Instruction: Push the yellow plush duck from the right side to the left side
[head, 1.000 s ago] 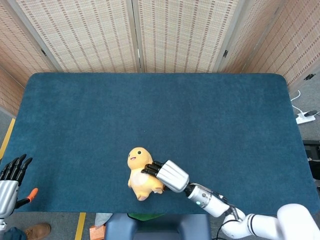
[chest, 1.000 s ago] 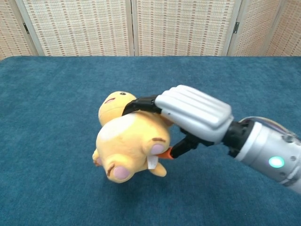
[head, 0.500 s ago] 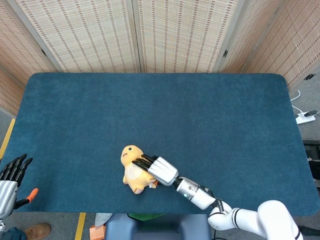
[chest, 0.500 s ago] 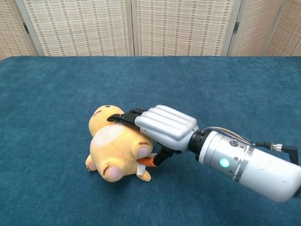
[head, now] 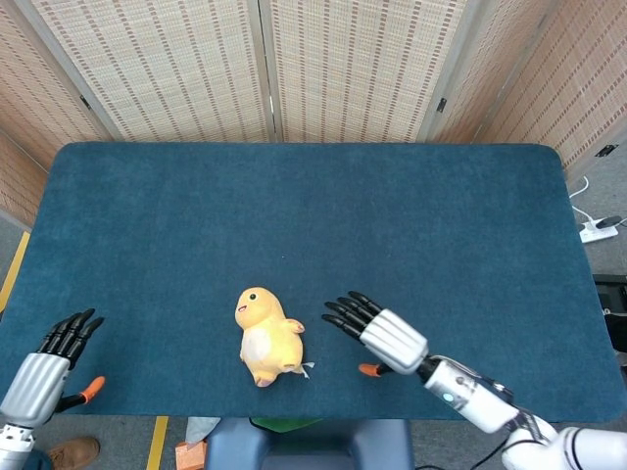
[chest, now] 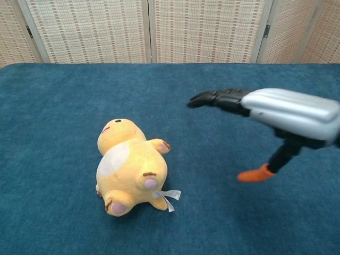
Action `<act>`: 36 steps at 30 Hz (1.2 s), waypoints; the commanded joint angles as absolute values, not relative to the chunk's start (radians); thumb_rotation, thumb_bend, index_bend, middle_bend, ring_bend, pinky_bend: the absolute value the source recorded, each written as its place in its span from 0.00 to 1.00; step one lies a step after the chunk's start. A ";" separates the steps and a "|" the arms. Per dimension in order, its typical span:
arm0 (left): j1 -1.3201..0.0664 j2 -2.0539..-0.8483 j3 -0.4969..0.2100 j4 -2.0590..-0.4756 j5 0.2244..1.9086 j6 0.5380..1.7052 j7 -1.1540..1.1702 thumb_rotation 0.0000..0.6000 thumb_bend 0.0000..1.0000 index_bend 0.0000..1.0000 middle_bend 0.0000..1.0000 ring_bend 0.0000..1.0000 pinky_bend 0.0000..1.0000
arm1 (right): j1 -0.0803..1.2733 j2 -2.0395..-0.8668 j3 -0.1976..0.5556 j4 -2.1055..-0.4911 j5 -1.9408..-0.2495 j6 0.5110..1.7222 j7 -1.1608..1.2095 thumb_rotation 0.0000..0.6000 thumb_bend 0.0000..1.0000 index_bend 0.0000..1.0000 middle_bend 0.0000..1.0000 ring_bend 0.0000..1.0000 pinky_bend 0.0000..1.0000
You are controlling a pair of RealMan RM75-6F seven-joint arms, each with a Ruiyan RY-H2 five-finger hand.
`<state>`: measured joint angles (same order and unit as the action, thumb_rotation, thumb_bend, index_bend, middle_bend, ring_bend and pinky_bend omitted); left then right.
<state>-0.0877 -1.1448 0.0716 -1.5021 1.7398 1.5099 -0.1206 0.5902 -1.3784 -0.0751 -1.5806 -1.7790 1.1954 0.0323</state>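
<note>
The yellow plush duck (head: pixel 265 336) (chest: pixel 129 168) lies on its back on the blue table, left of centre near the front edge, head toward the far side. My right hand (head: pixel 377 331) (chest: pixel 273 112) hovers to its right, clear of it, fingers stretched out flat and holding nothing. A gap of bare cloth separates its fingertips from the duck. My left hand (head: pixel 51 362) shows only in the head view at the front left corner, fingers spread, holding nothing.
The blue cloth table (head: pixel 392 215) spans the scene, with woven screen panels (head: pixel 265 69) behind it. A white power strip (head: pixel 598 229) lies on the floor off the right edge.
My right hand has let go of the duck and drawn back to the right and upward. The duck now lies alone, slightly left of where it was. My left hand has edged inward.
</note>
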 commanded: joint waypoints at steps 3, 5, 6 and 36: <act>-0.201 -1.148 0.098 -1.647 1.866 1.384 -0.044 1.00 0.27 0.00 0.00 0.00 0.20 | 0.319 -1.195 -0.190 -1.521 -1.822 1.591 0.123 1.00 0.02 0.00 0.00 0.00 0.00; -0.251 -1.154 0.092 -1.715 1.863 1.292 0.010 1.00 0.27 0.00 0.00 0.00 0.18 | 0.281 -1.177 -0.206 -1.476 -1.820 1.637 0.196 1.00 0.02 0.00 0.00 0.00 0.00; -0.270 -1.161 0.083 -1.740 1.855 1.257 0.044 1.00 0.26 0.00 0.00 0.00 0.16 | 0.269 -1.169 -0.213 -1.457 -1.821 1.650 0.227 1.00 0.02 0.00 0.00 0.00 0.00; -0.588 -1.608 -0.072 -1.676 1.431 0.846 0.547 1.00 0.28 0.25 0.23 0.19 0.51 | 0.207 -1.096 -0.174 -1.349 -1.820 1.633 0.399 1.00 0.05 0.00 0.00 0.00 0.00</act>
<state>-0.5815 -1.5955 -0.0809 -1.6888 1.4291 0.8465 0.5555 0.2060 -1.0973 -0.1797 -1.3488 -1.8281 1.6414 0.4089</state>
